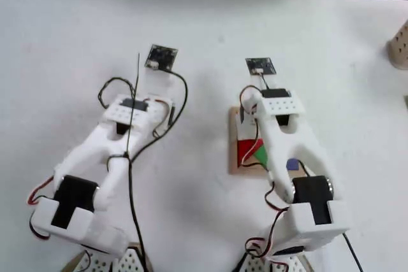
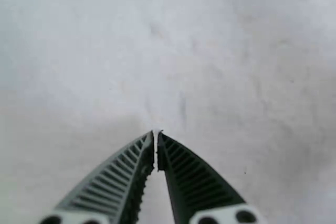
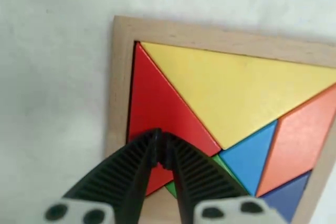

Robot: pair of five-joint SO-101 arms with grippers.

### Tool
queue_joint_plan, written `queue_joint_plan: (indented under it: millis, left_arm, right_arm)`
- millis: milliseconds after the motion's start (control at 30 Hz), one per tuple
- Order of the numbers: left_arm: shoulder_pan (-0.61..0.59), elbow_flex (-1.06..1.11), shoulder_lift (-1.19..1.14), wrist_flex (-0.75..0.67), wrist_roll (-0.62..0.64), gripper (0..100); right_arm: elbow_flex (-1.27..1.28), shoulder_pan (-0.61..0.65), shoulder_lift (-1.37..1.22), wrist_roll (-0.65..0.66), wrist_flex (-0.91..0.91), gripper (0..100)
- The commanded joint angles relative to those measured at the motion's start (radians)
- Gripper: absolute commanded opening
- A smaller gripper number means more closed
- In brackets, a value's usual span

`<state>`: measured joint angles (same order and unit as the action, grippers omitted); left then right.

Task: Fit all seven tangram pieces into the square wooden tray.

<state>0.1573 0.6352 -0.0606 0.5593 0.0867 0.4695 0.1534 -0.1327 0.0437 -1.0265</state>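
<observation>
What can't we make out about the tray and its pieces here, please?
High view: the right arm covers most of the tray, so the pieces can't be counted.
Right wrist view: the right tool hides most of the green piece; the edge cuts off the dark blue piece.

left arm (image 1: 95,146) and right arm (image 1: 275,133) are white plastic shells with black motors (image 1: 73,199) set in. thin red and black wires (image 1: 278,216) loop at the joints; a long black cable (image 1: 131,183) trails over the left arm. a small dark board (image 1: 160,57) sits at each wrist. left gripper (image 2: 156,136) and right gripper (image 3: 160,139) have black ribbed fingers (image 2: 123,179) tapering to points, on white mounts (image 3: 226,212) with dark screw holes (image 2: 52,219).
</observation>
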Motion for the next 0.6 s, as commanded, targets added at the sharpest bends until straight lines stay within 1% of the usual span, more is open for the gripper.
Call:
queue_joint_plan:
  millis: [0,100,200,267,400,500,567]
  left_arm:
    - [0.007,-0.031,0.004,-0.028,-0.025,4]
    - [0.007,-0.031,0.004,-0.029,-0.025,4]
    - [0.008,-0.031,0.010,-0.025,-0.026,4]
    - [0.008,-0.031,0.012,-0.021,-0.026,4]
    - [0.005,-0.009,0.033,-0.025,-0.028,2]
    - [-0.004,0.077,0.137,-0.037,-0.029,2]
    - [-0.024,0.170,0.231,-0.078,-0.057,2]
  right_arm:
    - [-0.011,-0.004,-0.013,0.014,-0.002,1.8]
    - [-0.011,-0.007,0.074,0.014,-0.036,1.8]
    - [0.046,-0.036,0.236,0.014,-0.071,1.8]
    - [0.147,-0.053,0.349,0.014,-0.027,1.8]
    - [0.402,-0.088,0.561,0.018,0.145,1.7]
    - [0.502,-0.125,0.710,0.054,0.166,1.7]
    - [0.552,-0.136,0.788,0.060,0.166,1.7]
